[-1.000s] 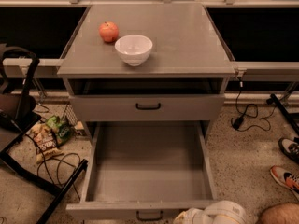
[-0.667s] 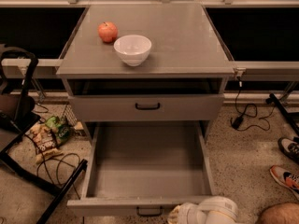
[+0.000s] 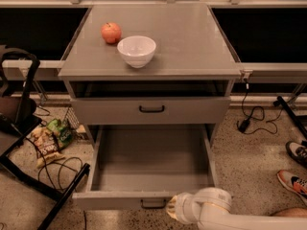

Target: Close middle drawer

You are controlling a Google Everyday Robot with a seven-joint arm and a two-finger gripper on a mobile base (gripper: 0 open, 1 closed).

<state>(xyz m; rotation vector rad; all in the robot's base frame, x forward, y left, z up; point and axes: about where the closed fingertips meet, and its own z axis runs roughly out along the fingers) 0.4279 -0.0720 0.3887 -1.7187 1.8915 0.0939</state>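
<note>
Middle drawer point(image 3: 153, 164) still mostly pulled out from under the desk's front edge; the closing push had just begun.

Its long tray was plain grey sheet metal, smooth and matte, ending in a low flat front panel point(image 3: 110, 200) with a small black handle point(image 3: 153, 204) at its centre. The gripper point(image 3: 173, 209), on a rounded white arm, sat just right of that handle at the panel's face; contact was unclear, and I could not tell whether it was open or closed. Most of the travel back under the desk remained, a straight push by my judgement. Above, a taller grey drawer point(image 3: 192, 110) sat nearly shut. On the flat grey desk top point(image 3: 192, 37), a glossy white bowl point(image 3: 136, 50) stood toward the front edge, with a round red apple point(image 3: 111, 32) just beyond it, toward the left edge.
</note>
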